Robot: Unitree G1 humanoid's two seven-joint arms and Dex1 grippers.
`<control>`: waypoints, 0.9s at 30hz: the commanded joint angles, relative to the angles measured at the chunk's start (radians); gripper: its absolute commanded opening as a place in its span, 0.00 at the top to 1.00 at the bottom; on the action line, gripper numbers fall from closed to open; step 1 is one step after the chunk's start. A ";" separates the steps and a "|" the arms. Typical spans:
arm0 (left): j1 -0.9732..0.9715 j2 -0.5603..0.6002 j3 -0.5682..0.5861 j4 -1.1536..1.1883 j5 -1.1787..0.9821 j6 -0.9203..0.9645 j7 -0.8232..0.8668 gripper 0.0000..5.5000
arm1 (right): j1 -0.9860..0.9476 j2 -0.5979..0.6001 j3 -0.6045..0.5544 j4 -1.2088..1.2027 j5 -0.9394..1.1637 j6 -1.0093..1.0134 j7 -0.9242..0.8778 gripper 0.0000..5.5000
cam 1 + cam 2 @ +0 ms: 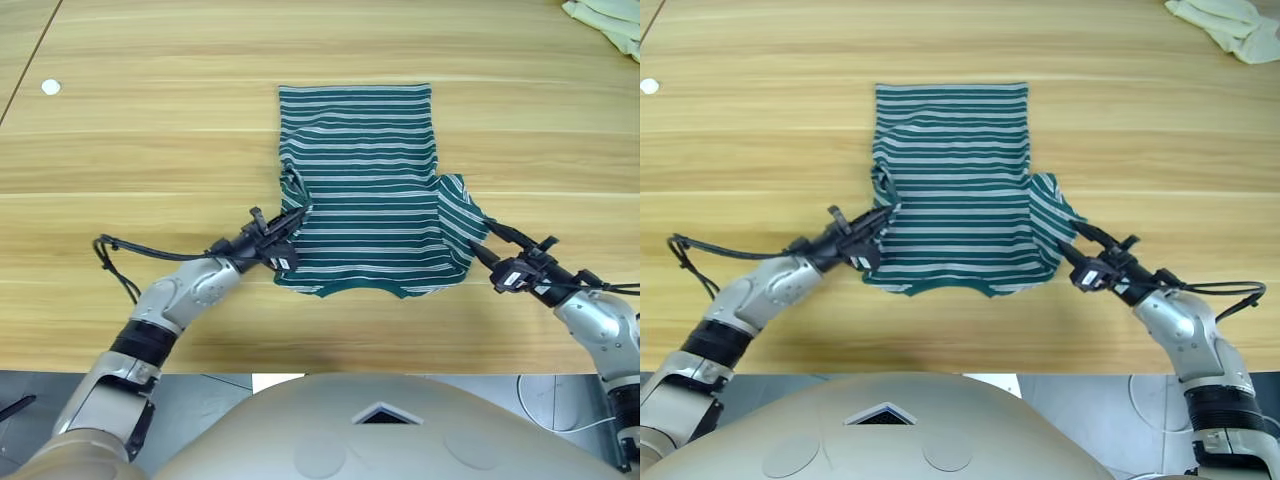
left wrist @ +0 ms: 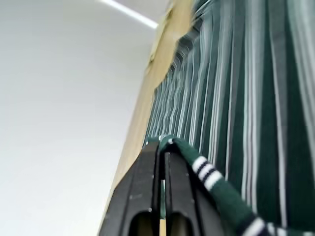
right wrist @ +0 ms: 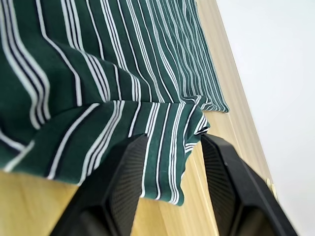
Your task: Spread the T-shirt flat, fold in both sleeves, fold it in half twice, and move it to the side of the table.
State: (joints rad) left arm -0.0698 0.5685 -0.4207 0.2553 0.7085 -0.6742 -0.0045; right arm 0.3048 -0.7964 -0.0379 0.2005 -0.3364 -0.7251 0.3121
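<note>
**Sleeves half done, both folds in half yet to come**

We judge the task to be in its sleeve stage. The T-shirt (image 1: 365,180) lies spread flat at the middle of the table (image 1: 150,150), with its collar end toward us and its hem on the far side, so the spreading looks finished. The left sleeve (image 1: 293,188) appears bunched in against the body of the shirt and is not yet laid neatly. The right sleeve (image 1: 460,205) sticks out past the side seam, unfolded. Neither fold in half has been made, and the shirt has not gone to the side of the table, so we reckon most of the work is left.

The left fingers (image 2: 147,187) are pressed together with a rolled edge of striped cloth pinched at their tips. In the head views, that grip sits at the shirt's left edge, just below the bunched sleeve and near the shoulder. We take it that they hold the T-shirt there.

The right fingers (image 3: 115,191) stand partly apart. The outer edge of the right sleeve lies between them, low over the table, and nothing is clamped. They straddle the sleeve's rim without gripping it, so the cloth rests free on the wood.
</note>
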 commanded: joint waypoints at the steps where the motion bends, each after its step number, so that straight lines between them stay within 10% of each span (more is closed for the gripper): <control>1: -0.037 -0.036 -0.023 0.054 -0.033 -0.013 -0.038 0.86 | -0.012 0.009 0.011 -0.001 -0.010 0.008 -0.005 0.64; 12: -0.017 -0.038 0.045 0.034 -0.070 0.001 -0.003 0.54 | -0.017 0.007 0.002 -0.006 -0.037 0.014 -0.037 0.64; 19: 0.018 -0.027 0.169 -0.118 -0.216 -0.041 0.001 0.54 | 0.135 -0.110 -0.140 -0.050 -0.173 0.101 -0.088 0.64; 27: 0.034 -0.043 0.201 -0.169 -0.240 -0.034 -0.030 0.54 | 0.026 -0.061 0.061 0.079 -0.305 0.141 -0.087 0.64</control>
State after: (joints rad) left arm -0.0360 0.5250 -0.2254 0.0967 0.4656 -0.7147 -0.0162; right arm 0.3450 -0.8775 -0.0412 0.2330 -0.5824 -0.6054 0.2049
